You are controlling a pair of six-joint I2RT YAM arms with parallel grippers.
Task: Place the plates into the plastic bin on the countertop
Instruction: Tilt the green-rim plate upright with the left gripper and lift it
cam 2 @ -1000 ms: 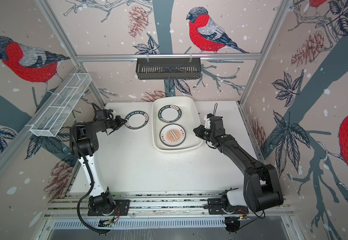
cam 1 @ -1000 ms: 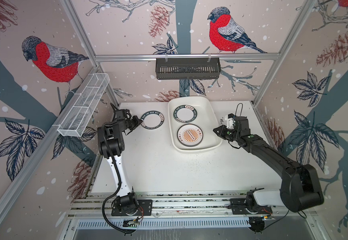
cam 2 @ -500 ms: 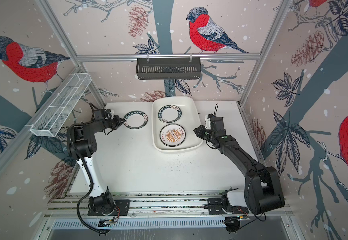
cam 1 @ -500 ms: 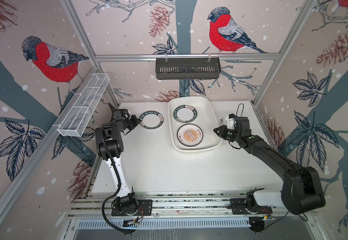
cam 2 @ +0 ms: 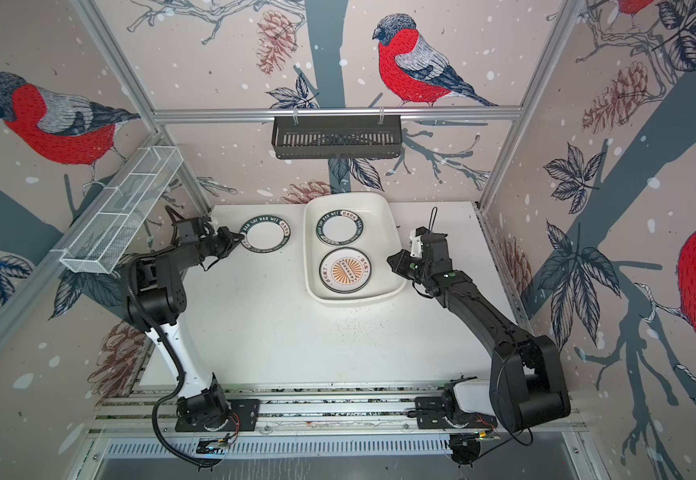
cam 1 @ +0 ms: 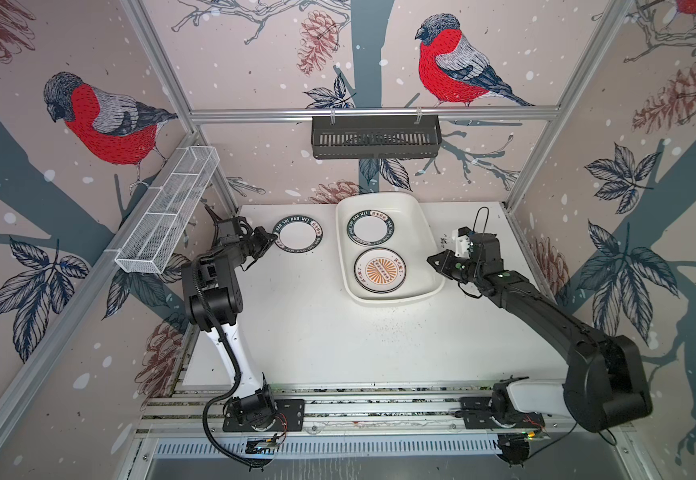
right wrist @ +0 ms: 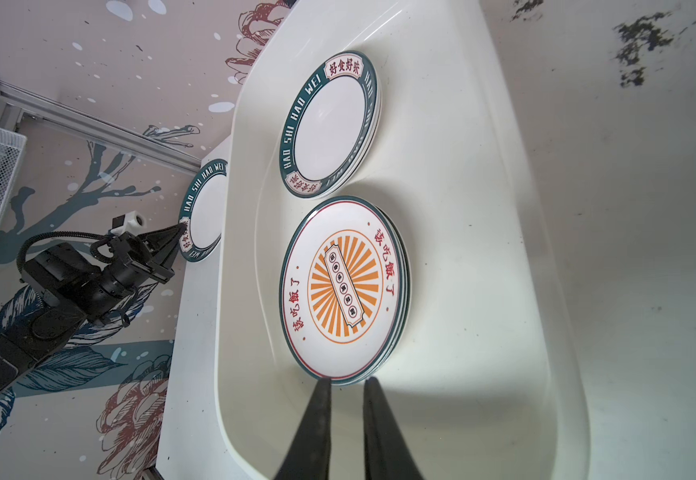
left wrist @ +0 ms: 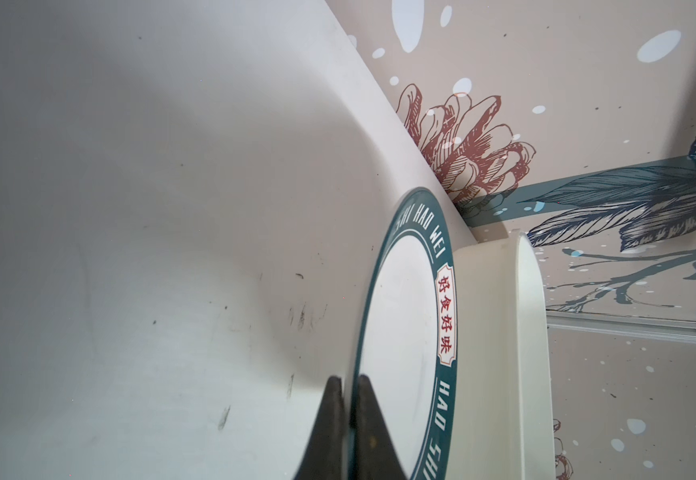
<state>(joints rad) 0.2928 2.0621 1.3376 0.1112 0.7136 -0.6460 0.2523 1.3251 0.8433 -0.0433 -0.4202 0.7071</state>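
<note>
We see the left pincer (cam 1: 273, 237) (left wrist: 350, 380) clamped shut on the rim of a lone teal-lettered plate (cam 1: 298, 235) (cam 2: 265, 234). In the left wrist view one dark finger presses each face of that rim. This plate is by the far edge of the surface (cam 1: 317, 332), toward its far left corner. We cannot tell whether it rests flat or is raised a little. It is just beside the left wall of the plastic bin (cam 1: 423, 220) (right wrist: 483, 208), and in both top views a narrow strip of surface shows between them.

The bin stands against the far edge, right of the middle. Inside it we find two stacks lying flat. The teal-lettered stack (cam 1: 370, 227) (right wrist: 329, 124) is at the far end and the sunburst stack (cam 1: 379, 270) (right wrist: 344, 286) at the near end, and further rims show beneath each top plate.

The right pincer (cam 1: 431, 259) (right wrist: 346, 382) hovers at the bin's right rim and points at the sunburst stack. Its fingers are slightly apart with nothing between them, and the tips stop just short of that stack's edge.
</note>
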